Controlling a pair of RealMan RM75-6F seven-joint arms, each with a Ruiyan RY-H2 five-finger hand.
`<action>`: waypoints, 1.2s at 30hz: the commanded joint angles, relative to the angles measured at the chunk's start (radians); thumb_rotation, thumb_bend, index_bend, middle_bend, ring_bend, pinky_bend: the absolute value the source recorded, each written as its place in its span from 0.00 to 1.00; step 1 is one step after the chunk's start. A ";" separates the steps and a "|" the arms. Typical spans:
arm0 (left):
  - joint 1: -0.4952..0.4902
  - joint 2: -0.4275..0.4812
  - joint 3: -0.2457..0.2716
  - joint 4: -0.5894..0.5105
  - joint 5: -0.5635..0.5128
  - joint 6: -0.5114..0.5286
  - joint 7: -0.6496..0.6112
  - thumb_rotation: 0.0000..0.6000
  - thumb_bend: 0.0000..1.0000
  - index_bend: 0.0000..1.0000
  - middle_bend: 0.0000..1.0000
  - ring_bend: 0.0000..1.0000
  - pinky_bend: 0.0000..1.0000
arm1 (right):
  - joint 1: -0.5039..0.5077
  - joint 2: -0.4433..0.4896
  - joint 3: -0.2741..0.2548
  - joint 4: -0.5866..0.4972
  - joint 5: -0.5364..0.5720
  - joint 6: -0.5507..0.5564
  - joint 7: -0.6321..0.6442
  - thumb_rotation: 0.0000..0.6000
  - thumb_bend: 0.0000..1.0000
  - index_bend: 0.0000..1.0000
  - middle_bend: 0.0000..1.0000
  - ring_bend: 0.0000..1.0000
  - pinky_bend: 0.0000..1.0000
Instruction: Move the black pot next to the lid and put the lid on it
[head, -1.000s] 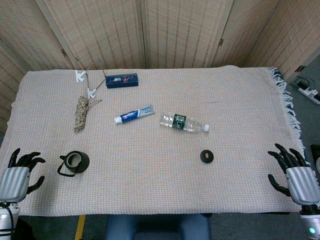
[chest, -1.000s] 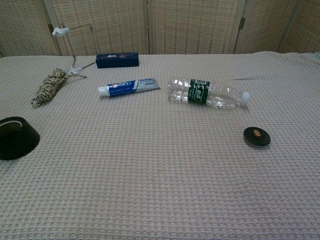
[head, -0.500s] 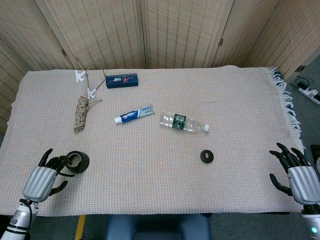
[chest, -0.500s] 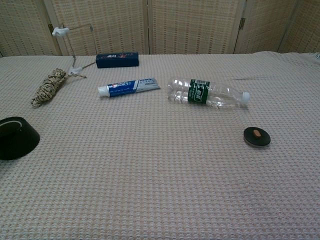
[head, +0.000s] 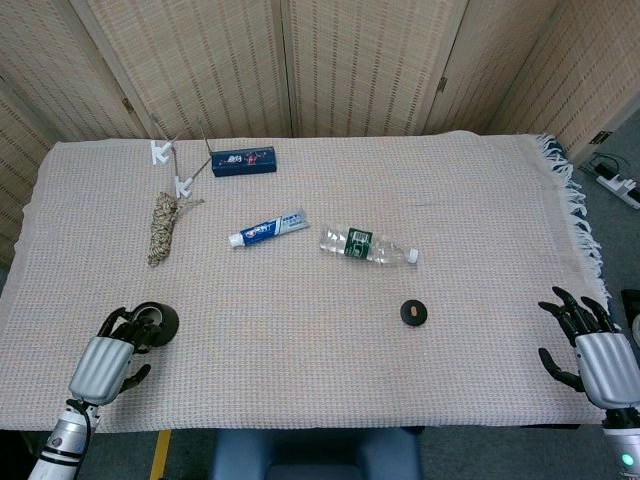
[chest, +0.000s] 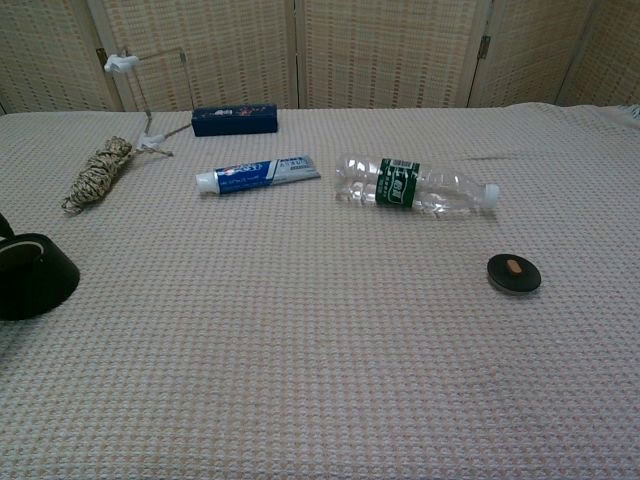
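Observation:
The black pot (head: 156, 319) stands open-topped near the table's front left; the chest view shows the pot (chest: 34, 276) at its left edge. The small round black lid (head: 414, 312) with a tan knob lies flat far to its right, and the chest view has the lid (chest: 514, 273) too. My left hand (head: 105, 364) is just in front of the pot, its fingers apart and reaching the pot's near side; no grip shows. My right hand (head: 590, 352) hovers at the front right corner, fingers spread and holding nothing.
A water bottle (head: 368, 246) and a toothpaste tube (head: 268, 230) lie mid-table, behind the stretch between pot and lid. A rope bundle (head: 160, 228), a blue box (head: 243, 160) and white clips on wire (head: 160, 152) sit at the back left.
My left hand has moved right and down from the table's left edge up to the pot. The pot, the lid and my right hand have stayed put.

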 joint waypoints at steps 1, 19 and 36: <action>0.001 -0.020 0.000 0.019 -0.007 0.001 0.010 1.00 0.20 0.30 0.25 0.34 0.15 | 0.001 0.000 -0.001 0.001 0.000 -0.001 0.000 1.00 0.38 0.20 0.12 0.23 0.11; -0.009 -0.132 -0.019 0.166 -0.017 0.024 0.000 1.00 0.21 0.39 0.34 0.40 0.18 | 0.000 0.001 -0.001 -0.004 0.000 0.003 -0.004 1.00 0.38 0.20 0.12 0.23 0.11; -0.027 -0.194 -0.042 0.267 -0.040 0.031 -0.039 1.00 0.34 0.46 0.42 0.44 0.20 | 0.004 0.003 -0.001 -0.005 0.004 -0.005 0.002 1.00 0.38 0.20 0.12 0.23 0.11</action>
